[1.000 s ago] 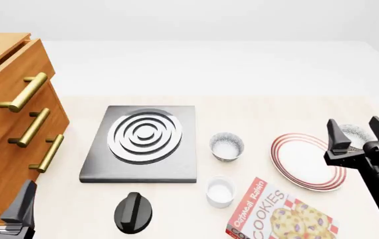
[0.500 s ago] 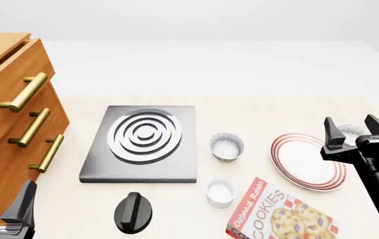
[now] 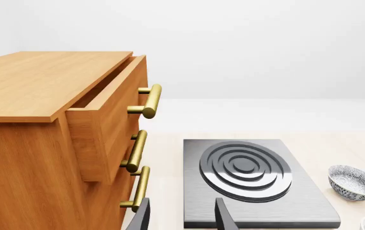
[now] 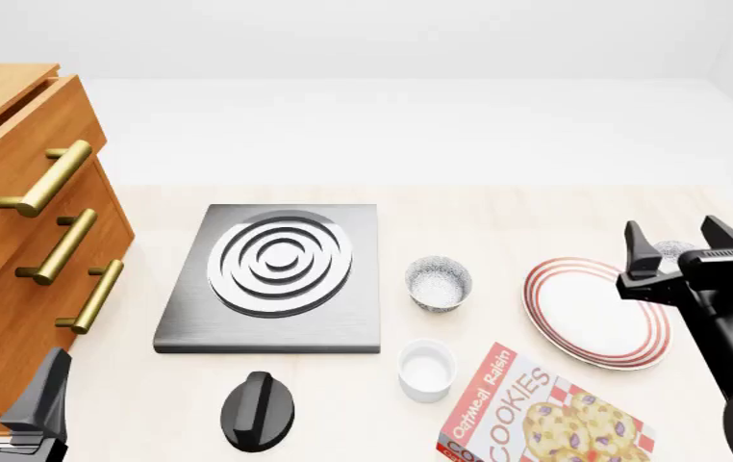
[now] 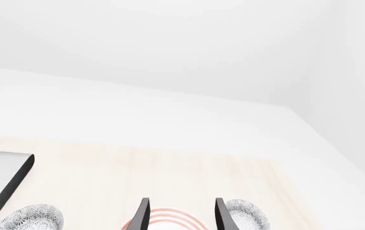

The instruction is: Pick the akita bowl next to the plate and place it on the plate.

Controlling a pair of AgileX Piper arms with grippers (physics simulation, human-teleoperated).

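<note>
Over on the right side of the table, the right gripper [image 4: 681,250] hangs above the far right edge of the plate [image 4: 572,318], its two dark fingers spread wide with nothing between them. Just behind those fingers sits the akita bowl [image 4: 674,252] it wants, speckled grey-black, tucked beside the plate's far right rim and mostly hidden by the gripper from the front. The right wrist view shows it better: the bowl [image 5: 246,215] lies just off to one side of the fingers rather than between them, with the plate's red rings [image 5: 169,218] showing in the gap.

So the step in hand looks like lining up for the pick, and I would say it is not lined up yet. Done well, the gripper should shift sideways until one finger is inside the bowl and the other outside its wall, then come straight down and pinch the rim. Dropping from where it is risks a finger landing on the rim and tipping or skating the bowl away, or clipping the plate.

A look-alike speckled bowl [image 4: 439,282] stands between the stove burner [image 4: 277,274] and the plate, with a plain white ramekin [image 4: 426,370] and a cookie box [image 4: 546,414] nearer; none of those are the target. The left gripper [image 4: 8,395] waits low by the wooden drawers [image 4: 33,221], also spread and holding nothing.
</note>
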